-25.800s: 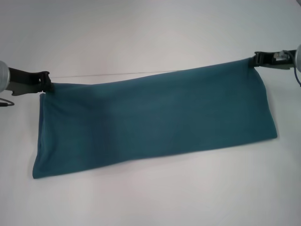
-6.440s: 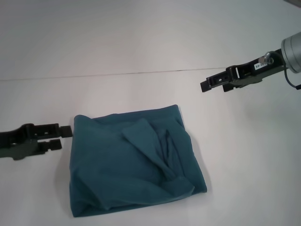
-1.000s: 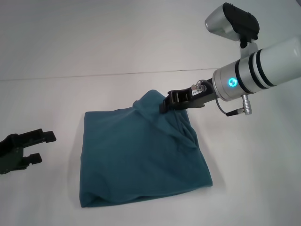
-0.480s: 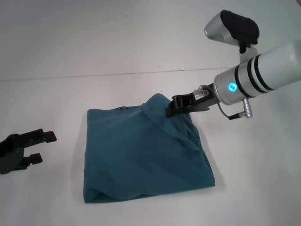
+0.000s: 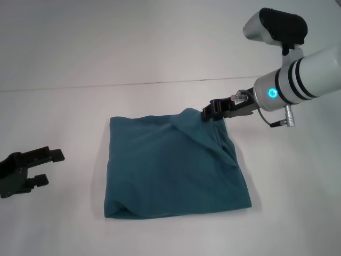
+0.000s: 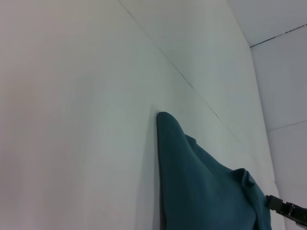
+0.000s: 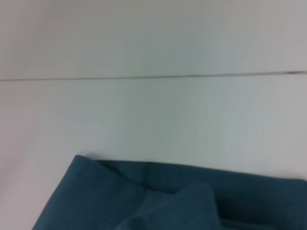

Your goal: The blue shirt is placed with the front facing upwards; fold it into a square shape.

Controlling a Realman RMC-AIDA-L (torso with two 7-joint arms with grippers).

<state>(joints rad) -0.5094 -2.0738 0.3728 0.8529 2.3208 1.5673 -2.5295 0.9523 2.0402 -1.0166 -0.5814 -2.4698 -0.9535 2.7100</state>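
Note:
The blue shirt (image 5: 173, 165) lies folded into a rough square on the white table, plain teal side up, with loose folds along its right side; no lettering shows. My right gripper (image 5: 208, 113) is opening at the shirt's far right corner, with that corner slightly raised. My left gripper (image 5: 45, 165) is open and empty, low at the left, well apart from the shirt. The shirt also shows in the left wrist view (image 6: 201, 182) and in the right wrist view (image 7: 144, 201).
The white table (image 5: 160, 53) runs all around the shirt. A thin dark seam line (image 5: 106, 86) crosses the table behind the shirt.
My right gripper has dragged the shirt's far right corner to the right, and the whole folded shirt has slid right with it. The left arm has moved and its gripper has opened.

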